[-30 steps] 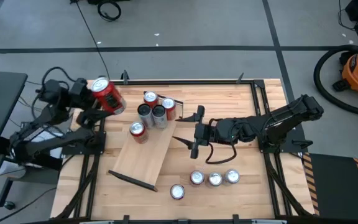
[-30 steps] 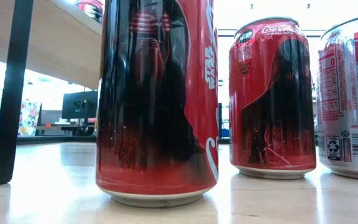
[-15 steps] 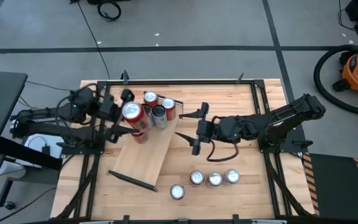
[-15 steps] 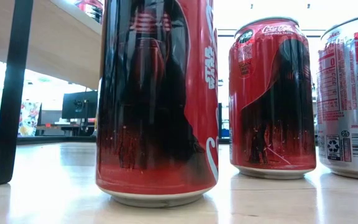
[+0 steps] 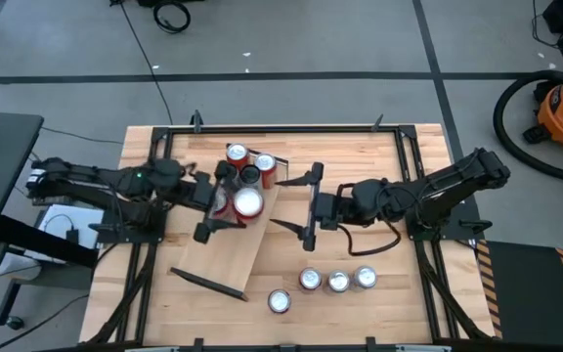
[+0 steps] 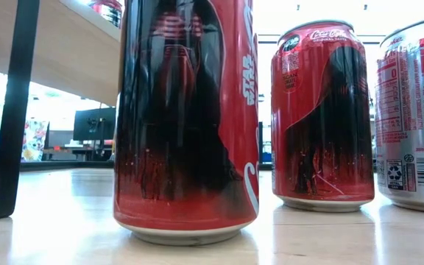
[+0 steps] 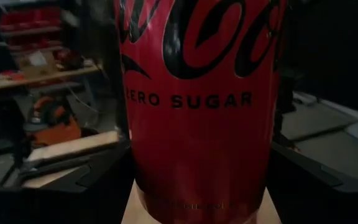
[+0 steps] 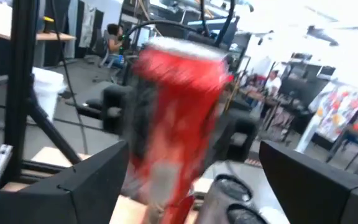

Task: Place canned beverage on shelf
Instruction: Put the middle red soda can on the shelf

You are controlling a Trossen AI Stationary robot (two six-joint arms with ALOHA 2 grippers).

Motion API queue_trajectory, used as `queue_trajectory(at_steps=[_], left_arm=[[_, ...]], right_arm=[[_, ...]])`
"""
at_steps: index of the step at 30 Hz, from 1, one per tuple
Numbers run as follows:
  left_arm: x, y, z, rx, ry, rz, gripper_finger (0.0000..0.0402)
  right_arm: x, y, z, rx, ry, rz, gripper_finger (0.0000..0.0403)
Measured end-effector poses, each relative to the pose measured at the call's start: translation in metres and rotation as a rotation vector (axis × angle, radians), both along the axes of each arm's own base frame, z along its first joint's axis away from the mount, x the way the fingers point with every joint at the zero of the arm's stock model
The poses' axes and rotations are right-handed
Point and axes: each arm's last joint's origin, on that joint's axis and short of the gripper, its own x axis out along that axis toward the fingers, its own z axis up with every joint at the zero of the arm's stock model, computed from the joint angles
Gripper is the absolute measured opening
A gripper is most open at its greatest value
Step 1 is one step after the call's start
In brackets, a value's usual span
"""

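Red cylindrical aluminium cola can (image 5: 247, 202) sitting upright in left gripper (image 5: 225, 203), fingers clamping its sides, over pale wood plank shelf (image 5: 225, 249) beside the cans standing there. Rigid but thin-walled, slick, probably full; holding mid-body. Right gripper (image 5: 299, 198) hovering nearby, fingers spread, empty.

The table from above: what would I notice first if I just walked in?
The left gripper holding a red can upright over the pale wooden shelf, beside other cans at the shelf's far end. The right gripper hangs open just right of the shelf. Four more cans stand near the table's front edge.
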Motion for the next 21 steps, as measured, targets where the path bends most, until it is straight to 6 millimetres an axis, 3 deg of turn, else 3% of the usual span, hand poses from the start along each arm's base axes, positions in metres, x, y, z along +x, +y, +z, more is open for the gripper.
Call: queue_trajectory(at_steps=[6,21], left_arm=[[0.017,-0.012,0.002,0.004,0.041,-0.027,0.0311],[0.047,-0.016,-0.002,0.016,0.060,0.051,0.0311]], right_arm=[[0.000,-0.001,0.007,0.006,-0.070,0.075,0.0398],[0.006,-0.005,0.005,0.074,-0.086,0.154,0.0399]])
